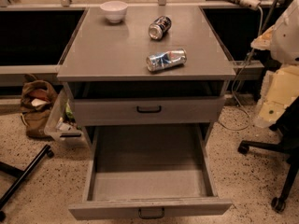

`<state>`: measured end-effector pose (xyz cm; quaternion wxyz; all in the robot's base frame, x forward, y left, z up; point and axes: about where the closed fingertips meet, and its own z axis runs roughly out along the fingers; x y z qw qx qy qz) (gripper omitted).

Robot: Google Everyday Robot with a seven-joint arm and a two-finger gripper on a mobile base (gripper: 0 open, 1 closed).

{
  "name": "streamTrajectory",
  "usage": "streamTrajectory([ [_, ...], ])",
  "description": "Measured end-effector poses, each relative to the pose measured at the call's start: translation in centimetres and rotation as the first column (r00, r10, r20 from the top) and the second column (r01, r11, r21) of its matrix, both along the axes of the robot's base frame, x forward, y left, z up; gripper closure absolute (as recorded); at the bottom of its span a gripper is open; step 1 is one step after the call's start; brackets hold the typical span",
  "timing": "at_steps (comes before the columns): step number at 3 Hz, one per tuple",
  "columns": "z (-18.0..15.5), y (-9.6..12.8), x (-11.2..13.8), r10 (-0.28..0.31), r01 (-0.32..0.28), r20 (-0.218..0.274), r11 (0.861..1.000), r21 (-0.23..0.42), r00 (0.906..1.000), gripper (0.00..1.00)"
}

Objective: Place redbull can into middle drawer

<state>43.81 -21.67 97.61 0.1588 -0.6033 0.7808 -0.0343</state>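
The redbull can, slim, silver and blue and dented, lies on its side near the front of the grey cabinet top. The middle drawer below is pulled far out towards me. Its long grey box interior holds nothing, and its small dark handle is at the bottom edge. My gripper shows in this view. A white and cream shape at the right edge is my gripper.
A dark can lies on its side and a white bowl stands at the back of the top. The shallower upper drawer is shut. A bag and bin are left, a chair base right.
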Motion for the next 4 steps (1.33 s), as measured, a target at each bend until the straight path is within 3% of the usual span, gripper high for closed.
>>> streamTrajectory([
  [1,0.0,0.0,0.0,0.000,0.000,0.000,1.000,0.000,1.0000,0.00],
  [2,-0.8,0.1,0.7,-0.002,0.002,0.001,0.997,0.073,1.0000,0.00],
  [3,-2.4,0.0,4.2,-0.006,0.002,0.022,0.983,0.181,0.9997,0.00],
  [4,-4.7,-0.5,9.4,-0.032,0.021,0.038,0.968,0.250,0.9988,0.00],
])
